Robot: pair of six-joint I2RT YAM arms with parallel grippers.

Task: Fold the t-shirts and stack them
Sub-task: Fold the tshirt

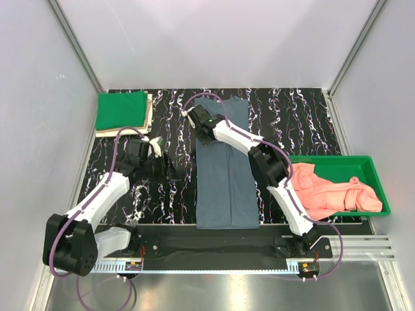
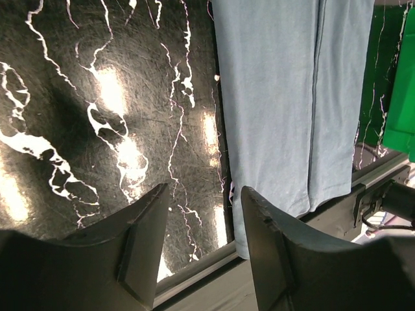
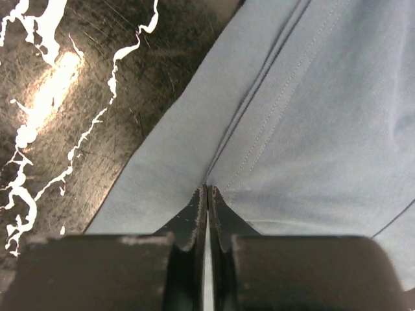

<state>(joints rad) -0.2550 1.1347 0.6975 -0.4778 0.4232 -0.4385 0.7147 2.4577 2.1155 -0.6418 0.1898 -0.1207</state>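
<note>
A slate blue-grey t-shirt [image 1: 227, 181] lies as a long narrow strip down the middle of the black marbled table. My right gripper [image 1: 196, 118] sits on its left part, about a third of the way down from the far end. In the right wrist view its jaws [image 3: 208, 189] are shut, pinching the blue-grey t-shirt [image 3: 311, 129] where a stitched fold meets the tips. My left gripper [image 1: 167, 170] hovers over bare table just left of the shirt. It is open [image 2: 204, 220] with nothing between its fingers, and the blue-grey t-shirt [image 2: 285, 97] lies ahead to the right. A bright green t-shirt [image 1: 121, 109] rests folded on a beige one [image 1: 150, 115] at the far left.
A rigid green tray [image 1: 363, 161] at the right edge holds crumpled salmon-pink t-shirts [image 1: 331, 191]. The same tray [image 2: 401, 116] shows at the right of the left wrist view. A metal rail [image 1: 214, 265] runs along the near table edge. White walls close in three sides.
</note>
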